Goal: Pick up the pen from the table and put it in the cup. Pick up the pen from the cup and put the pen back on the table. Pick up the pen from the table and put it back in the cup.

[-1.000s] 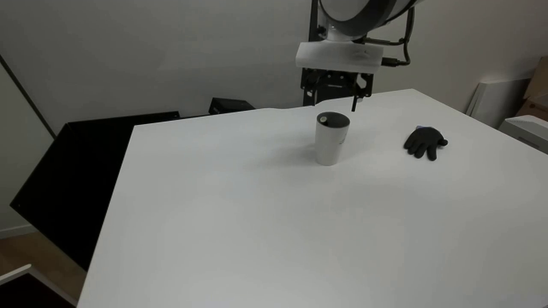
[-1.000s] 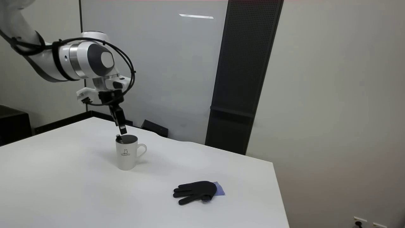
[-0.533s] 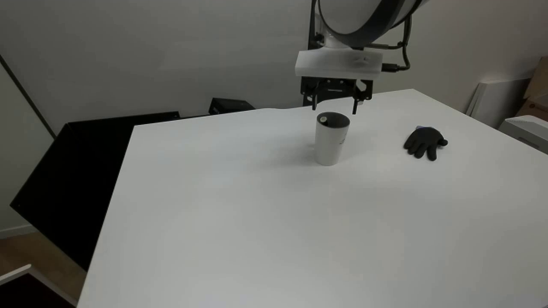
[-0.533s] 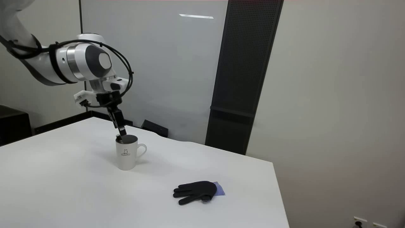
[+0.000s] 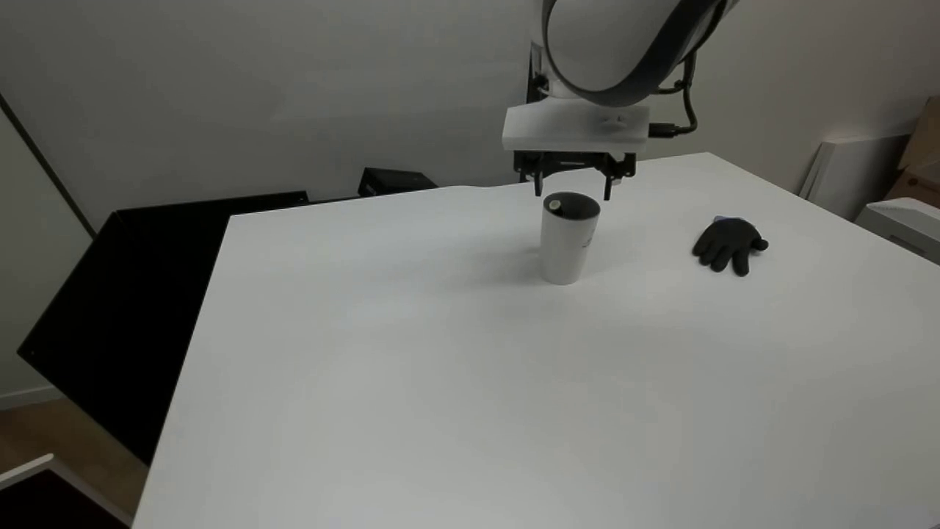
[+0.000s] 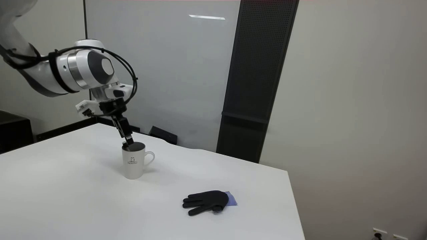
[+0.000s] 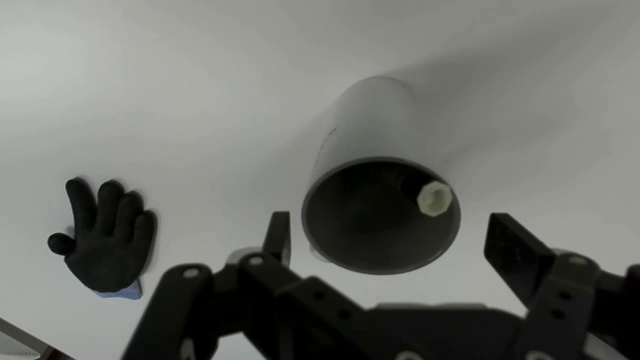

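Note:
A white cup [image 5: 564, 246] with a dark inside stands upright on the table. It also shows in the other views [image 6: 133, 166] [image 7: 370, 125], with its handle clear in an exterior view. The pen [image 7: 434, 199] stands inside the cup, leaning on the rim at the right in the wrist view. Its pale end shows at the rim in both exterior views [image 5: 555, 205] [image 6: 125, 145]; its lower part is hidden in the dark cup. My gripper [image 7: 390, 225] is open and empty, with its fingers apart on either side of the cup's mouth. It hovers at about rim height in both exterior views [image 5: 573, 194] [image 6: 128, 141].
A black glove with a blue cuff lies on the white table [image 5: 440, 367], to one side of the cup, in both exterior views [image 5: 728, 242] [image 6: 206, 201] and the wrist view [image 7: 107, 240]. A black box [image 5: 396, 181] stands behind the table's far edge.
My gripper has come down toward the cup's mouth, staying open. The cup, the pen and the glove have not moved.

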